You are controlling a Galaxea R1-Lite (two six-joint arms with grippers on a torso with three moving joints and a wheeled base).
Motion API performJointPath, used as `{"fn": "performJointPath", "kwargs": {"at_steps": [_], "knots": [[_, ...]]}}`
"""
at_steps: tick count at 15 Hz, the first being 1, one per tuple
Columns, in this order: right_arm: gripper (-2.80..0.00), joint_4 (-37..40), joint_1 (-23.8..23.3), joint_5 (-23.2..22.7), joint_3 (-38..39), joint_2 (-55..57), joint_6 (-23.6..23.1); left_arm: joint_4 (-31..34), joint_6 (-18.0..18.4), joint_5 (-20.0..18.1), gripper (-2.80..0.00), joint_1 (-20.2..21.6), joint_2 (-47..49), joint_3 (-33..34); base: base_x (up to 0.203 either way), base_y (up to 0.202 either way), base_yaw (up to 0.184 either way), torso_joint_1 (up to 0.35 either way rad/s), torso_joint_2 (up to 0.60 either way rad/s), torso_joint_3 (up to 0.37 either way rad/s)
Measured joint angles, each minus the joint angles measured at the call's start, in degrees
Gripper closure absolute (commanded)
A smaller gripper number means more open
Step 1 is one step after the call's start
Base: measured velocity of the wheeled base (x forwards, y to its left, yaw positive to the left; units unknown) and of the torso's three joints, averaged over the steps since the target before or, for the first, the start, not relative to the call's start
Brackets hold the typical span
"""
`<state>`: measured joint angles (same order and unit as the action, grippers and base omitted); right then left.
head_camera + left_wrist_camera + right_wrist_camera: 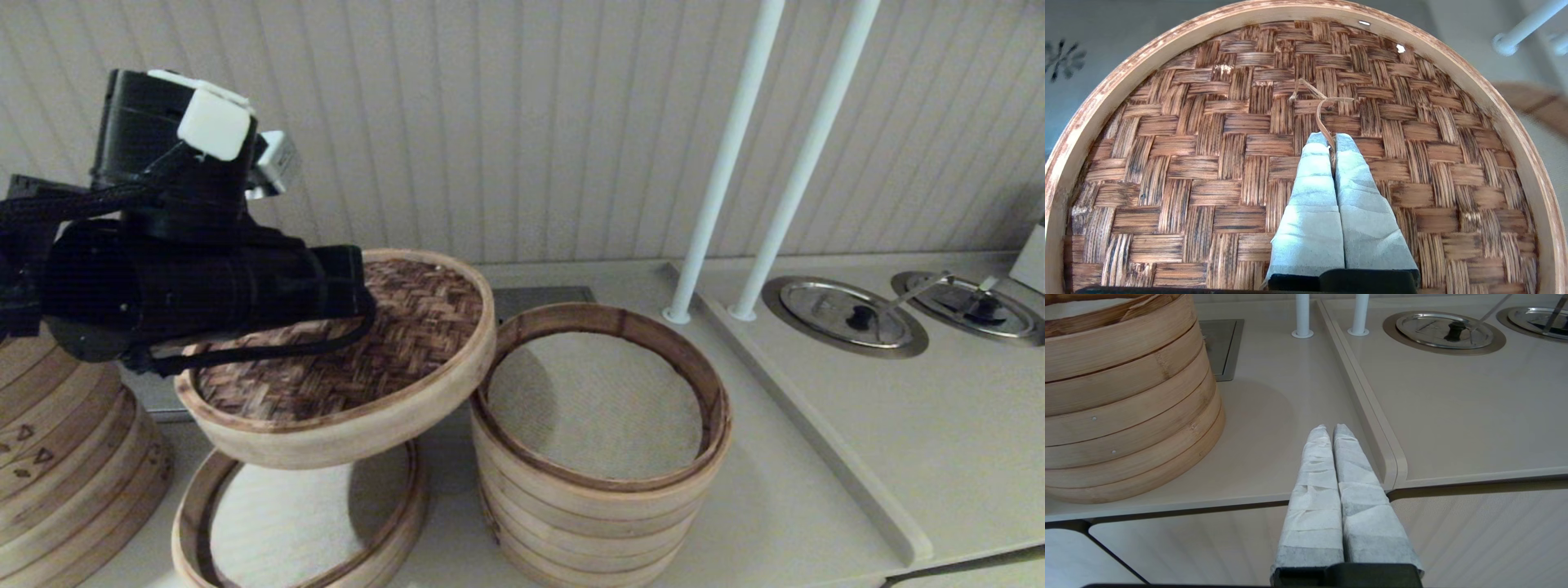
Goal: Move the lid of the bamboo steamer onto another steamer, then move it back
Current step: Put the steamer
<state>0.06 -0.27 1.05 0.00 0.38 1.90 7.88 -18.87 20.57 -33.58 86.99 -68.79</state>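
Dim, soft indoor light falls evenly over the bench [816, 506]. The tall steamer stack [1126, 408] throws a faint round shadow beside its base. The steel lid [1445, 330] shows mild glare.

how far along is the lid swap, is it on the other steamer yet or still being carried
Done: the bamboo steamer lid is off the tall steamer stack, whose cloth liner shows. In hand: the left gripper is shut on the lid's twine loop, holding it tilted in the air above the low steamer. Left: setting it down there. The right gripper is idle, shut, over the counter edge.
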Motion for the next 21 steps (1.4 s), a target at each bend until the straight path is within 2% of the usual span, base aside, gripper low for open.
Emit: {"fn": "performJointPath", "kwargs": {"at_steps": [4, 8, 13, 18, 21], "knots": [[0.00, 0.02, 0.09, 0.00, 0.00, 0.00, 0.01, -3.36, 0.88, -3.84, 0.00, 5.25, -5.26, 8.92, 0.000, 0.000, 0.000, 0.000, 0.00, 0.000], [0.00, 0.02, 0.00, 0.00, 0.00, 0.00, 0.01, -9.36, 1.12, -6.39, 0.00, 7.88, -7.28, 18.04, 0.000, 0.000, 0.000, 0.000, 0.00, 0.000], [0.00, 0.02, -0.03, 0.00, 0.00, 0.00, 0.02, -17.73, 1.26, -7.27, 0.00, 8.28, -6.22, 27.04, 0.000, 0.000, 0.000, 0.000, 0.00, 0.000], [0.00, 0.01, 0.00, 0.00, 0.00, 0.00, 0.02, -21.59, 0.99, -7.38, 0.00, 8.36, -4.72, 30.76, 0.000, 0.000, 0.000, 0.000, 0.00, 0.000], [0.00, -0.01, 0.06, -0.01, 0.00, 0.00, 0.02, -26.33, 1.08, -7.48, 0.00, 8.91, -3.58, 33.66, 0.000, 0.000, 0.000, 0.000, 0.00, 0.000]]}}
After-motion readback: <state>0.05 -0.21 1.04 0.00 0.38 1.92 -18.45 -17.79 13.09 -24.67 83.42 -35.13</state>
